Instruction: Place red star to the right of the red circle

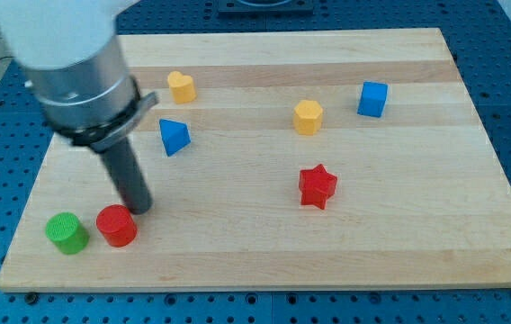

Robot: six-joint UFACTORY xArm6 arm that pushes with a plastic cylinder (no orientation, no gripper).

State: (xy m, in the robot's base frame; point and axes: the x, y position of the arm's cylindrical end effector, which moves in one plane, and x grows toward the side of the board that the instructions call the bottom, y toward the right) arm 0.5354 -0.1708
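The red star [318, 186] lies on the wooden board [399, 243], right of the middle. The red circle [116, 225] stands near the board's bottom left corner, far to the left of the star. My tip [140, 209] rests on the board just above and to the right of the red circle, very close to it, and far left of the red star. The arm's grey body fills the view's top left.
A green circle [66, 233] sits just left of the red circle. A blue triangle [174, 137] and a yellow heart [181, 86] lie above my tip. A yellow hexagon [308, 117] and a blue cube [372, 99] lie at the top right.
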